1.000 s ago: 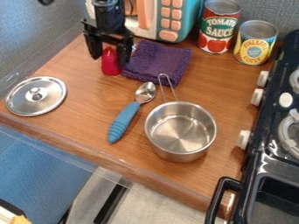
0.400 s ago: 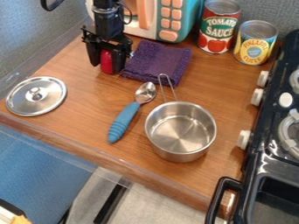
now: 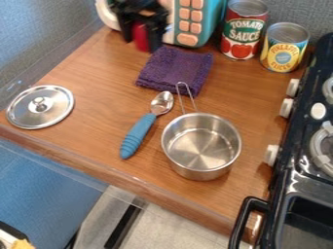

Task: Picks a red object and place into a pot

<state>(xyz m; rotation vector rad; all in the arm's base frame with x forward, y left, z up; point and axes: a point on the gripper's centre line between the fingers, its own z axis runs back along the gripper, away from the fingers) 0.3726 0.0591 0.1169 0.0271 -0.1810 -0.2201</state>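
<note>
Red object (image 3: 141,38) gripped, close to upright

At left lies the lid (image 3: 40,106), knob up. Farther right, toward the back, the gripper (image 3: 141,44) hangs before the microwave (image 3: 211,22), fingers closed on the red object. Its long axis runs nearly vertical, lower end pointing down toward the counter (image 3: 84,73). The spoon (image 3: 138,132) lies aslant, blue handle toward the front edge, bowl toward the purple cloth (image 3: 174,68). Cloth and spoon bowl lie between the red object and the pot (image 3: 201,146), whose wire handle points back to the cloth. Behind, to the right, stand a taller can (image 3: 243,31) and a yellow can (image 3: 284,48); the stove (image 3: 299,185) is rightmost.
</note>
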